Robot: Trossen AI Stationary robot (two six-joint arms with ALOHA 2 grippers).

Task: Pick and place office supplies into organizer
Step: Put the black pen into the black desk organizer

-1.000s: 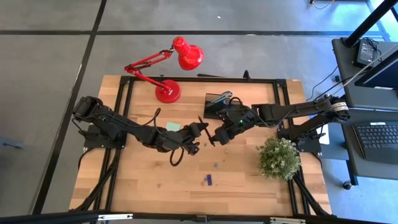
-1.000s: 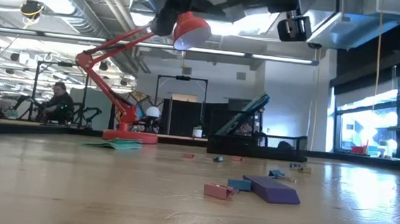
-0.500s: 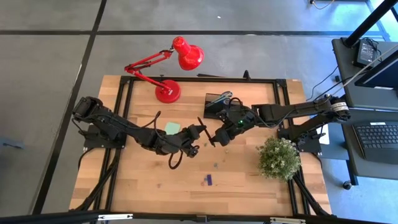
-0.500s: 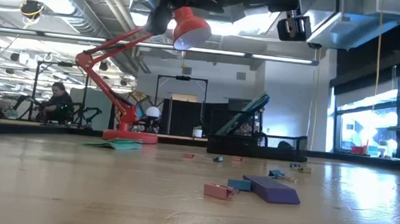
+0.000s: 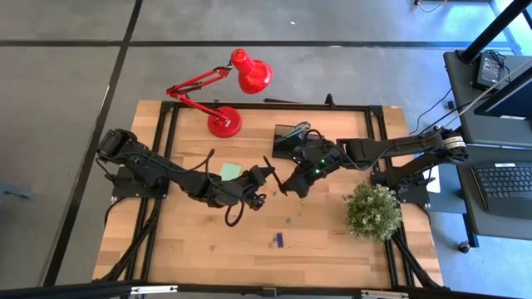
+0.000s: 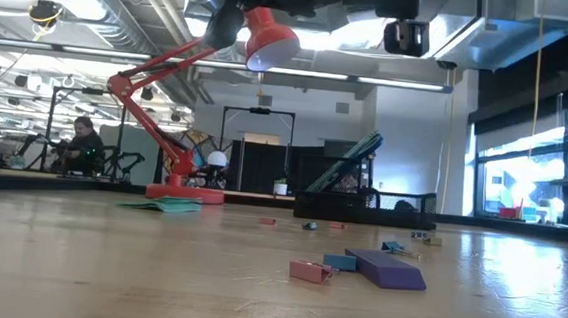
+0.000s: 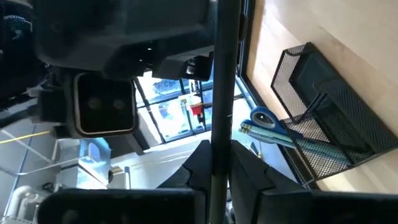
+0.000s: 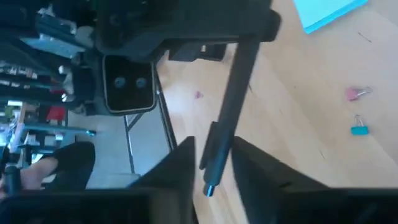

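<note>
A black pen hangs in mid-air over the table's middle, between my two grippers. My left gripper is shut on it. My right gripper faces it, open, with its fingers on either side of the pen's other end and a gap on each side. The black mesh organizer stands at the far middle with blue-handled scissors leaning in it. A pale green sticky-note pad and a purple piece lie on the wood. My left gripper pinches the pen's shaft between its two fingers. It comes about level from the table's left, and the fingers lie across the pen. The pen is lifted clear of the table and sticks out well past the fingers on one side.
A red desk lamp stands at the far left and a green plant at the right. Small pink and blue clips lie by the purple piece. Bare wood lies near the front edge.
Both hands have stayed over the table's middle. My right gripper has rolled a little about its own pointing line, seen in the low view. The pen has stayed in the air between the two grippers.
</note>
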